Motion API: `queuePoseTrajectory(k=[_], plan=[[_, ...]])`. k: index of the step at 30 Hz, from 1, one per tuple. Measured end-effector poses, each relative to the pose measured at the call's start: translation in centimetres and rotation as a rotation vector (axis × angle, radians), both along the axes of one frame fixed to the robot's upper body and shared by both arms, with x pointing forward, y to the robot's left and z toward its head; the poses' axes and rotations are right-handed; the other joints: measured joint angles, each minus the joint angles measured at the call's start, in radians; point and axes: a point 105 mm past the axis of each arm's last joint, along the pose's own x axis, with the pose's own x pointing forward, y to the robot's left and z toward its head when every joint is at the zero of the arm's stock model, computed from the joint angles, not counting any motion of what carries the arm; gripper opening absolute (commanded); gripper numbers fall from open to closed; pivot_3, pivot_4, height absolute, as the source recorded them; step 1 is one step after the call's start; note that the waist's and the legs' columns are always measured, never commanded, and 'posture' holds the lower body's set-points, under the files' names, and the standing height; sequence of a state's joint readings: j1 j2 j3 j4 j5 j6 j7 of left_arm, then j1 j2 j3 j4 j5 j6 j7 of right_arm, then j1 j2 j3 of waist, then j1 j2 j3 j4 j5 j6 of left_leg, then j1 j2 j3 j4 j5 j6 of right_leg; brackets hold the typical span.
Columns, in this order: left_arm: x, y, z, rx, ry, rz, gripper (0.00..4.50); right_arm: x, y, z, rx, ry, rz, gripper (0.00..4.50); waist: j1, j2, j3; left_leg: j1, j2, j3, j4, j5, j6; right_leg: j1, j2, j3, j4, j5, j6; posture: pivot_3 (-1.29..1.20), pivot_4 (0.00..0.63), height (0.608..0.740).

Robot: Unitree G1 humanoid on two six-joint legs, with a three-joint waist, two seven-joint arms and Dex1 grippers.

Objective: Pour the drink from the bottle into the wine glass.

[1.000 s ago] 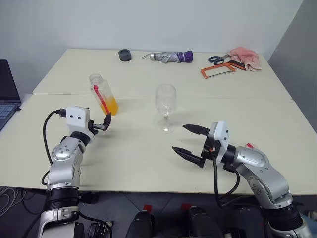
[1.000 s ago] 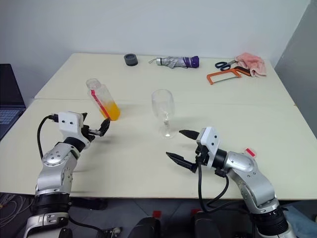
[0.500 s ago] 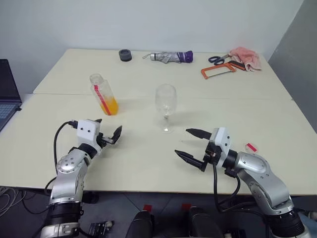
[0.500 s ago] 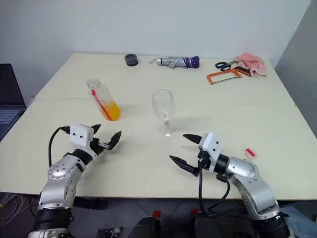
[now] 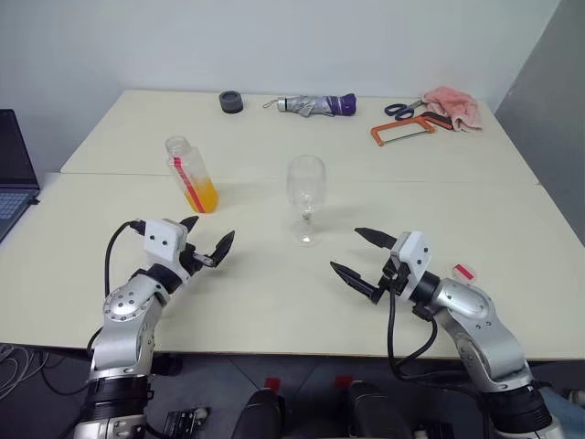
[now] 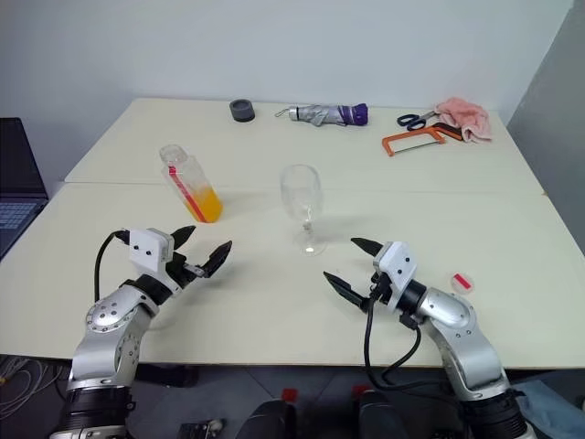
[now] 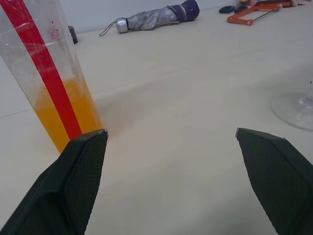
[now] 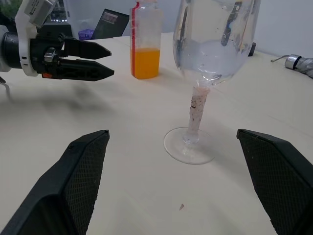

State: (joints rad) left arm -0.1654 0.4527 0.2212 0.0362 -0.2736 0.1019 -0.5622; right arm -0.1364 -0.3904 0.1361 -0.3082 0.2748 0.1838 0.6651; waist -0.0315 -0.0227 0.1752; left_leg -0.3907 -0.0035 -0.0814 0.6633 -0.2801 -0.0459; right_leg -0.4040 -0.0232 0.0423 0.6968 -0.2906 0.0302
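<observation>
Tables (image 5: pixel 274 302) of pale cream, two set edge to edge, fill the room below a plain white wall; a dark laptop (image 5: pixel 14 174) sits at the robot's far left; along the far edge lie a folded umbrella (image 5: pixel 315 105), an orange hacksaw (image 5: pixel 402 133), a pink cloth (image 5: pixel 452 105), scissors (image 5: pixel 399 110) and a small dark roll (image 5: pixel 230 101); a small pink-red cap (image 5: pixel 463 272) lies just beside the right arm.

Bottle (image 5: pixel 190 174) stands upright and uncapped, left of centre, about a third full of orange drink (image 5: pixel 201 196); wine glass (image 5: pixel 306 197) stands upright and empty at the centre, well apart from the bottle.

Left gripper (image 5: pixel 208 247) hangs low over the table near the bottle, fingers spread wide, holding nothing; right gripper (image 5: pixel 366 258) sits near the glass foot, also spread wide and empty.

Judgement: the step in hand looks like the reach for the bottle; the left gripper should square its spread fingers on either side of the body, close at mid-height, and keep the open neck upright, since a tilt would spill; the right gripper could steady the glass stem.
</observation>
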Motion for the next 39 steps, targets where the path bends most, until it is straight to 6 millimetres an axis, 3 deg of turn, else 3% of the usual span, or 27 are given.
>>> queuePoseTrajectory(k=[28,39], plan=[[-0.1,-0.7,0.6,0.0,-0.023,-0.032,4.5,0.6,-0.5,-0.5,-0.008,0.001,-0.04,4.45,0.0,0.0,0.0,0.0,0.0,0.0,0.0,0.0,0.0,0.0,0.0,0.0,0.0,0.0,0.0,0.0,0.15,0.74],[-0.1,-1.1,0.5,0.002,-0.018,-0.046,4.5,0.9,-0.4,0.2,0.022,-0.037,-0.064,4.45,0.0,0.0,0.0,0.0,0.0,0.0,0.0,0.0,0.0,0.0,0.0,0.0,0.0,0.0,0.0,0.0,0.15,0.74]])
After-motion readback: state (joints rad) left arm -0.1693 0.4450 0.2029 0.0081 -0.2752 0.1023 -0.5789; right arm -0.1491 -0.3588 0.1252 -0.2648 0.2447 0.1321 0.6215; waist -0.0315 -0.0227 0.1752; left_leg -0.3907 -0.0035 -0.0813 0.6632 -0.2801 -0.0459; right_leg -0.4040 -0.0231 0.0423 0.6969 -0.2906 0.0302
